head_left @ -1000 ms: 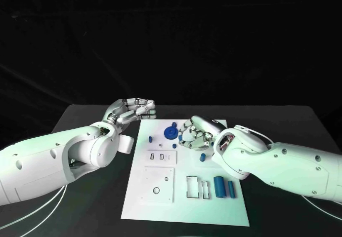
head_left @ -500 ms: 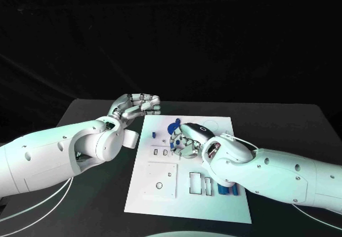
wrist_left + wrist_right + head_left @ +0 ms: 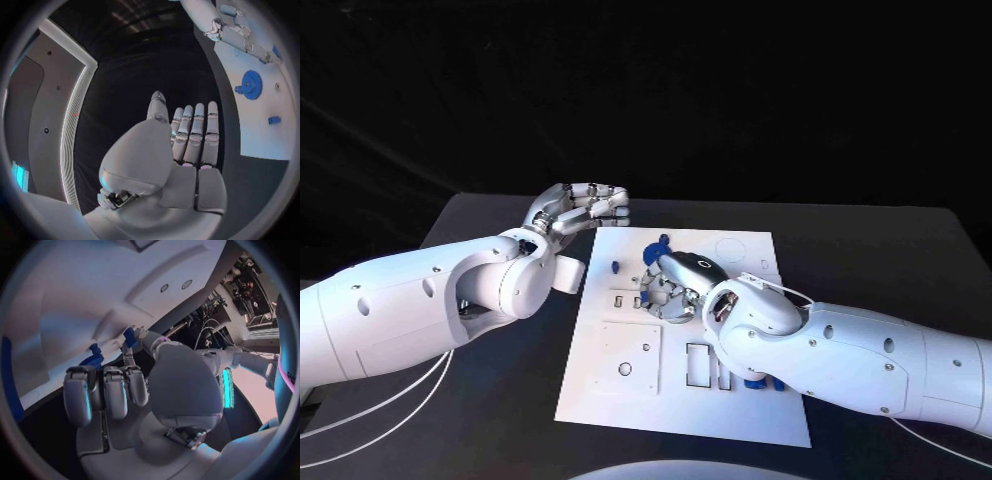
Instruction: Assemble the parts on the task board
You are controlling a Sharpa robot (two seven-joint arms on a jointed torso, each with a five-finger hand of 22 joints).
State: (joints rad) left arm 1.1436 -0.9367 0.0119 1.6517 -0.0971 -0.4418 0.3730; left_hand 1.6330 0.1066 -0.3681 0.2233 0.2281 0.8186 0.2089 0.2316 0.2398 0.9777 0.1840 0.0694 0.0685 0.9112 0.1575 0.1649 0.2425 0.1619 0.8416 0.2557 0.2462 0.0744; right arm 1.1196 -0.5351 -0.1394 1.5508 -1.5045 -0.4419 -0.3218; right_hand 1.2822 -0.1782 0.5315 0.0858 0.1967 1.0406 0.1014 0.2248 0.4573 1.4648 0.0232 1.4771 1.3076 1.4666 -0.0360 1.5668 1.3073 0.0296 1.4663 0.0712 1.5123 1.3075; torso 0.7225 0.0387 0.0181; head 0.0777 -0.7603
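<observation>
Parts lay scattered on the white task board point(image 3: 733, 420) at mid-table: a blue piece point(image 3: 759, 382) peeked from beneath the right arm. Beyond it, the right hand point(image 3: 672, 288) hovered over the board, its grasp impossible to judge. Farther, a blue gear point(image 3: 653, 254) sat; the left hand point(image 3: 577, 208) floated off the board's far-left corner, fingers together, holding nothing.

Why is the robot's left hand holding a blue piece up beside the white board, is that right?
Not quite. The left hand is up beside the white board, but it holds nothing: the left wrist view shows its fingers straight and empty. The blue gear lies on the board.
</observation>
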